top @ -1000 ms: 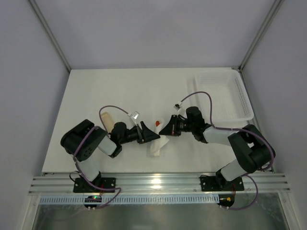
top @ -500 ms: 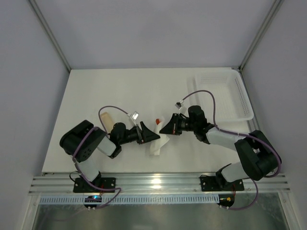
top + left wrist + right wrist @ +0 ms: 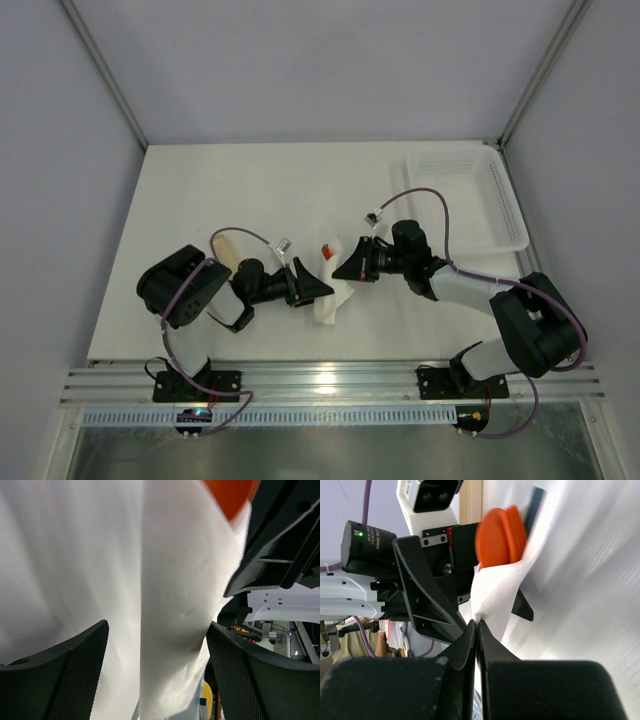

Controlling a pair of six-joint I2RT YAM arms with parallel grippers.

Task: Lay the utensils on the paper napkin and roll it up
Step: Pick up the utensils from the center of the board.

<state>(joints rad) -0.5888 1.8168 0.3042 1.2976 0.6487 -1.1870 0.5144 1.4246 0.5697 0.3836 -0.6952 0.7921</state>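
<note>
The paper napkin (image 3: pixel 331 297) lies as a loose white roll between the two arms, and an orange utensil (image 3: pixel 327 252) pokes from its far end. My left gripper (image 3: pixel 314 290) is open, its fingers (image 3: pixel 60 675) on either side of the napkin roll (image 3: pixel 170 605), apart from it. Pinched shut on a corner of the napkin (image 3: pixel 492 592) is my right gripper (image 3: pixel 478 625), just below the orange utensil (image 3: pixel 501 536). A pale tan stick (image 3: pixel 223 248) lies on the table behind the left arm.
A white mesh basket (image 3: pixel 503 205) stands at the back right of the table. Purple cables loop over both arms. The left gripper's black body (image 3: pixel 420 595) fills the space just beyond the right fingers.
The left jaws have spread a little wider and the left arm's elbow has shifted right. The right gripper stayed in place, still pinching the napkin.
</note>
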